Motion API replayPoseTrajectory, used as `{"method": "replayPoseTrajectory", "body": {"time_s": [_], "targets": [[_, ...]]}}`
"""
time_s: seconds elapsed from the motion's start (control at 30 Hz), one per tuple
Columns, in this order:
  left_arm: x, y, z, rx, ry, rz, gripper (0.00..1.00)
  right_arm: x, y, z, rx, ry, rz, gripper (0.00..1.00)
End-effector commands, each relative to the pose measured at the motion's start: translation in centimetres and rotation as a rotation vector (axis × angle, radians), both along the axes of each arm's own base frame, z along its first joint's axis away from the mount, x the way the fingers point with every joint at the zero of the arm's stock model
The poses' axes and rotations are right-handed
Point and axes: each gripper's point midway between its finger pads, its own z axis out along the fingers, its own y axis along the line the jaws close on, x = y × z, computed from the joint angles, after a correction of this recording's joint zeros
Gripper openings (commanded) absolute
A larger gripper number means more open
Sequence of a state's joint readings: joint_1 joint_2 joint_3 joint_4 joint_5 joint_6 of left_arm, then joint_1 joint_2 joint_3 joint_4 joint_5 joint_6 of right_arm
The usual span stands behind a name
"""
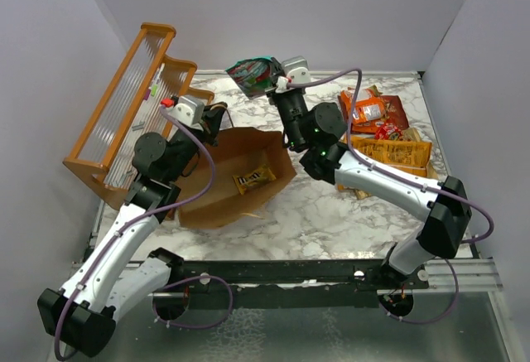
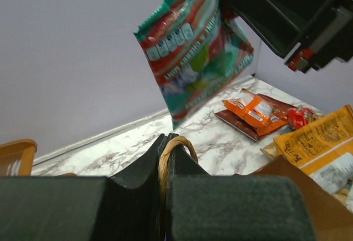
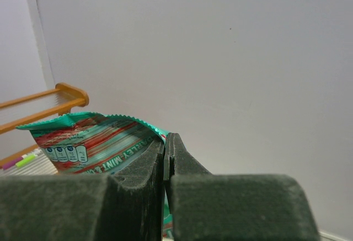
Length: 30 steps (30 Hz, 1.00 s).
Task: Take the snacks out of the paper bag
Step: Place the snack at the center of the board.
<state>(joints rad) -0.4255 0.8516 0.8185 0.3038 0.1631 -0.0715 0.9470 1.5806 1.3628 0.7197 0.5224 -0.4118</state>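
The paper bag (image 1: 217, 200) lies open on the marble table, brown inside showing, with a small yellow packet (image 1: 253, 178) in it. My left gripper (image 2: 167, 142) is shut on the bag's twine handle (image 2: 165, 164) at the bag's far left rim (image 1: 217, 118). My right gripper (image 3: 167, 142) is shut on the edge of the teal packet (image 1: 254, 74) and holds it in the air above the table's far edge; the packet also shows in the left wrist view (image 2: 196, 48) and the right wrist view (image 3: 83, 142). Taken-out snacks lie at the right: an orange packet (image 1: 367, 110), the dark red Doritos bag (image 1: 393, 109), a small red packet (image 1: 387, 131), the large orange-yellow chip bag (image 1: 397, 155).
An orange wooden rack (image 1: 132, 105) leans at the far left beside the left arm. Grey walls close the table at the back and both sides. A black rail (image 1: 273, 275) runs along the near edge.
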Motion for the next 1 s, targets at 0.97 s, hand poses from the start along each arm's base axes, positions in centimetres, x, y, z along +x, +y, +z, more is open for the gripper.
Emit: {"method": "replayPoseTrajectory", "body": {"time_s": [0.97], "targets": [[-1.3, 0.2, -1.0, -0.014, -0.119, -0.046, 0.0, 9.0, -23.7, -10.7, 0.272, 0.417, -0.202, 0.01]]}}
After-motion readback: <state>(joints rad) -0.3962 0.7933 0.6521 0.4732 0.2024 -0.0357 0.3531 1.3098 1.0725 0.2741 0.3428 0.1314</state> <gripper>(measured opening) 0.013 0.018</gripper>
